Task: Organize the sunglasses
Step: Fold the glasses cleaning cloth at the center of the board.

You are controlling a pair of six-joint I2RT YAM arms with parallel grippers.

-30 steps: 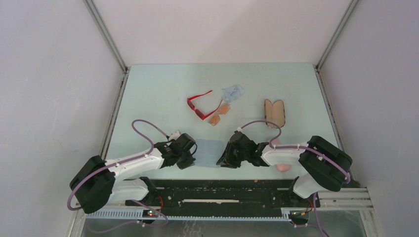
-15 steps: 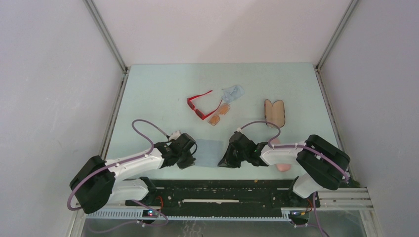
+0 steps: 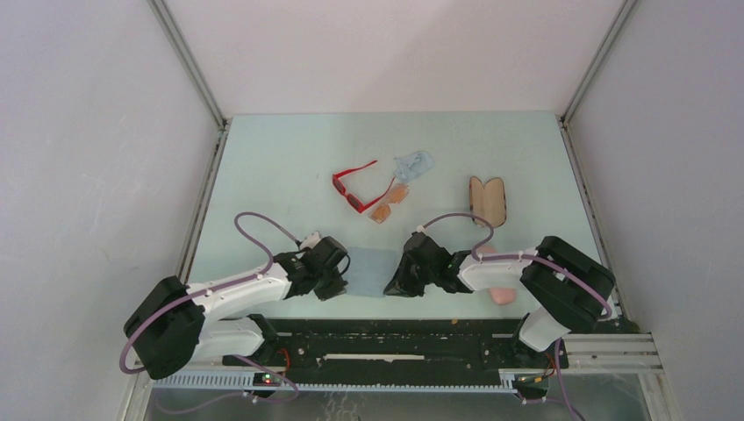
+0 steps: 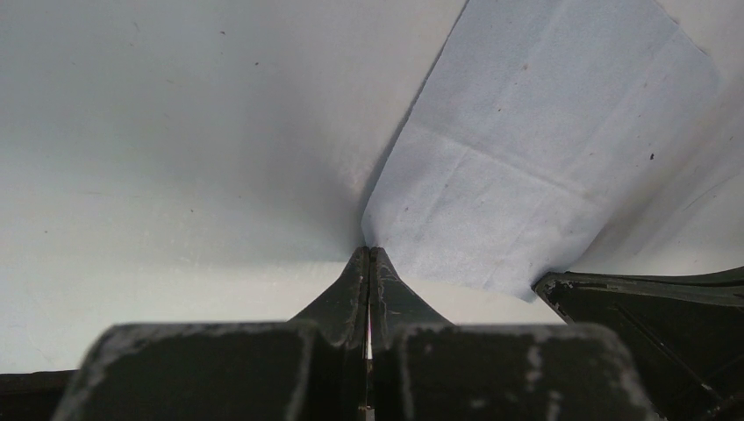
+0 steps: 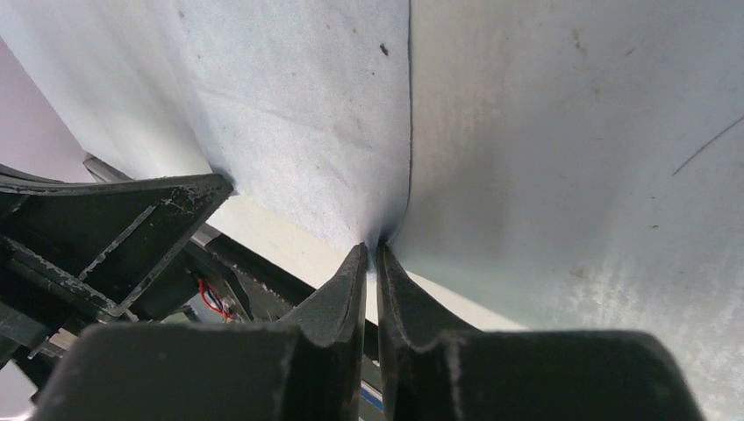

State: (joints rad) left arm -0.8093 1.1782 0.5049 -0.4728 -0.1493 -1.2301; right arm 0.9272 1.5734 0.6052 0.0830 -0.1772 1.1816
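The red-framed sunglasses (image 3: 354, 186) lie open at mid-table, and the slim orange-lensed sunglasses (image 3: 390, 203) touch them on the right. Both are far from the arms. Near the front edge a flat pale blue cloth (image 3: 368, 270) lies between the two grippers. My left gripper (image 3: 339, 274) is shut, its tips (image 4: 368, 253) pinching the cloth's (image 4: 544, 149) near left corner. My right gripper (image 3: 397, 279) has its jaws (image 5: 372, 250) closed on the cloth's (image 5: 298, 114) right edge, with only a thin slit between them.
A crumpled blue cloth (image 3: 412, 164) lies behind the sunglasses. An open plaid case (image 3: 487, 201) sits at the right. A pink case (image 3: 501, 296) pokes out from under the right arm. The table's front edge and rail run just in front of both grippers.
The right gripper's jaws have closed onto the cloth's right edge and it has shifted slightly left. The left gripper has stayed shut in place.
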